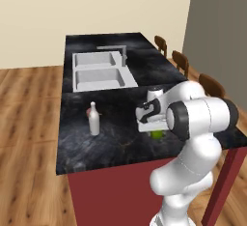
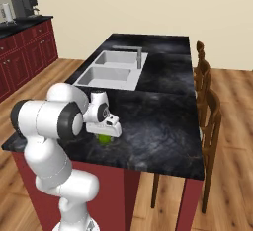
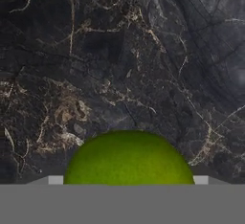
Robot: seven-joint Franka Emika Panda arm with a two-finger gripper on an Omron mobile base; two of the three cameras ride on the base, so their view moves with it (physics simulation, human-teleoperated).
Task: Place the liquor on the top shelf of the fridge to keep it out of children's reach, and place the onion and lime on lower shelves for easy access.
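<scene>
Left base view, centre right: the gripper [image 1: 155, 129] poised low over the round yellow-green lime [image 1: 157, 134] on the black marble counter [image 1: 116, 138]; slim pale bottle of liquor [image 1: 94, 119] stands at centre left. Right base view, centre left: same pose. Hand view, bottom centre: lime between the fingers; whether the gripper has closed on it cannot be told. Step: grasping the lime; next, close and lift.

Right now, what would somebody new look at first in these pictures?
Probably the big white arm bent low over the black marble counter, its tool down around a yellow-green lime. Next, the pale liquor bottle standing upright on the counter to the arm's left. Behind them sits a grey double sink.
</scene>
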